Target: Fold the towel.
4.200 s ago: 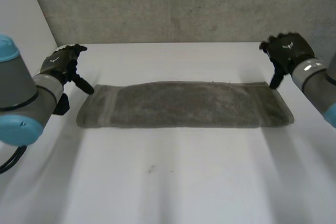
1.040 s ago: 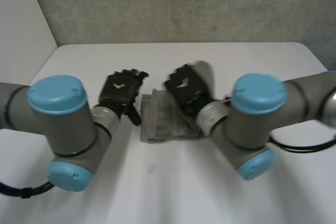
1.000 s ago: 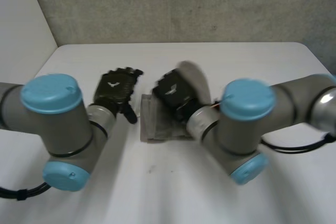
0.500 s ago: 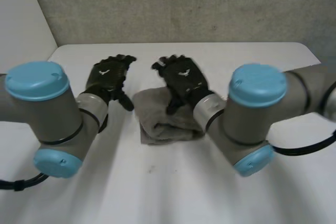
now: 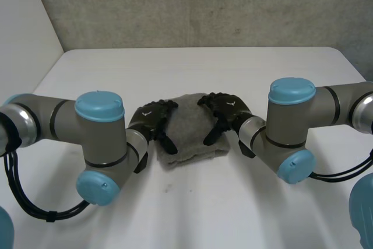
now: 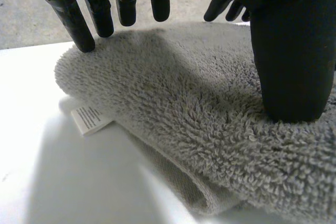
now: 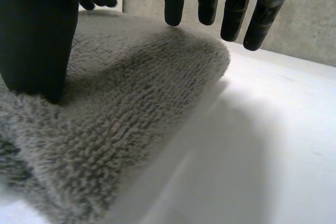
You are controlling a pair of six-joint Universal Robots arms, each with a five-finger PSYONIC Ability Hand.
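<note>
Towel (image 5: 187, 127) — folded pad, centre frame on table (image 5: 192, 214). Left hand (image 5: 152, 119) and right hand (image 5: 227, 111): fingers straight, spread, thumbs pressing its top surface. Risk — fingers snagging pile on withdrawal, pulling layers askew.

A bare robot test room or lab: a plain white bench (image 5: 192, 214) below, a rough grey concrete wall (image 5: 192, 4) across the top.
</note>
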